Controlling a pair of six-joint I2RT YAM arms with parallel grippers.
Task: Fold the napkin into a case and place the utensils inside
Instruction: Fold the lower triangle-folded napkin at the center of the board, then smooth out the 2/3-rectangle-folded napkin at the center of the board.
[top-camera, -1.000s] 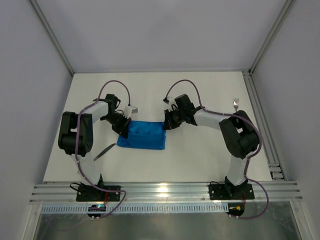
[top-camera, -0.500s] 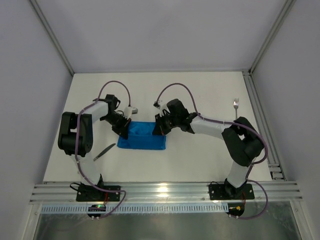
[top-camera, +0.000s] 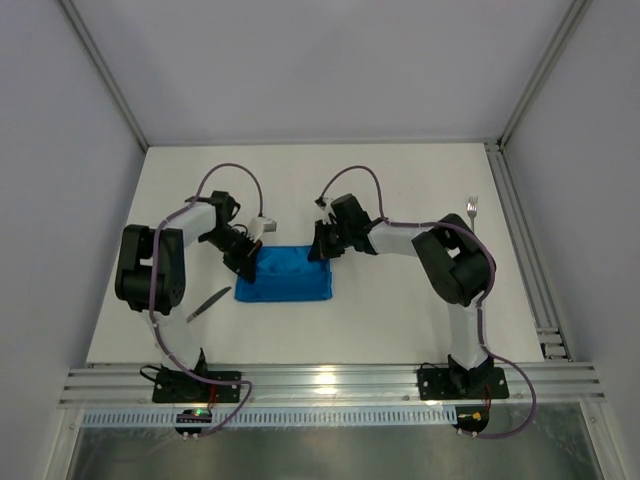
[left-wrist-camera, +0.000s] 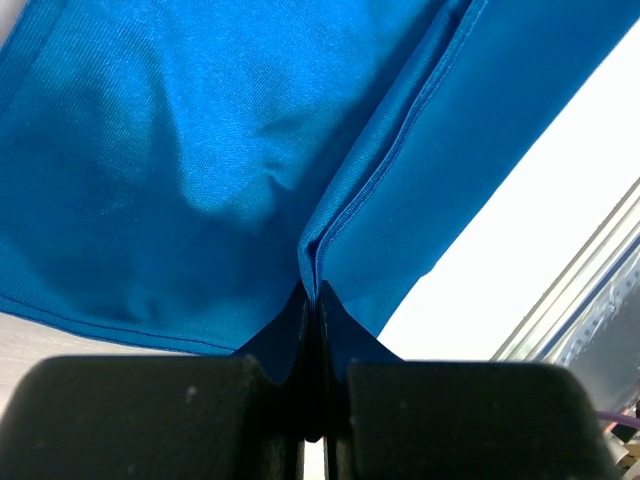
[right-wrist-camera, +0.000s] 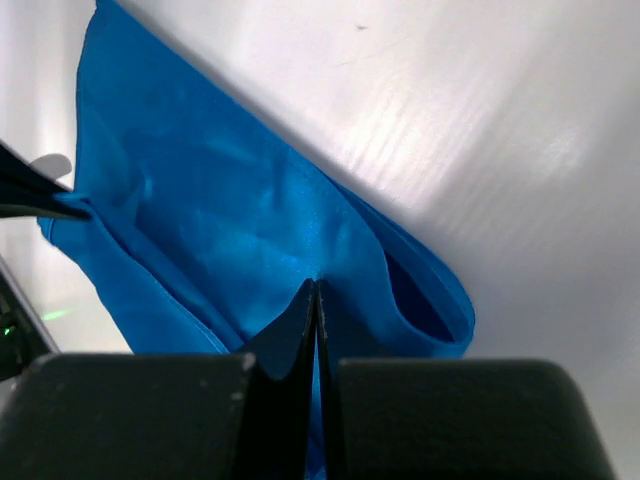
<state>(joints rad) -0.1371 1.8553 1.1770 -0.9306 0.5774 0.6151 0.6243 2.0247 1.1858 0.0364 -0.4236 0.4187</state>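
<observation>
From above, the napkin (top-camera: 290, 278) lies as a bright blue, partly folded rectangle in the middle of the counter (top-camera: 400, 180), between the two arms. The left hand (top-camera: 246, 262) is midway along its left edge and the right hand (top-camera: 322, 250) at its far right corner. The fork (top-camera: 471, 208) lies well apart near the right rail. The dark knife-like piece (top-camera: 207, 303) lies near the cloth's left end. Neither is inside the cloth.

In the left wrist view, the left hand is clenched on a hemmed fold of the napkin (left-wrist-camera: 190, 150), with two layers meeting right at the jaws. The cloth dimples and shines, so it is probably thin, light and rather slippery, and its layers may slide over each other.

In the right wrist view, the right hand rests shut on top of the napkin (right-wrist-camera: 250, 230), and the fold beside it bulges open in a soft loop. The cloth keeps no shape of its own. The hemmed edges and corners look like the surest places to hold, pinching every layer together. The utensils look thin, stiff and flat-lying, best gripped across the handle.
</observation>
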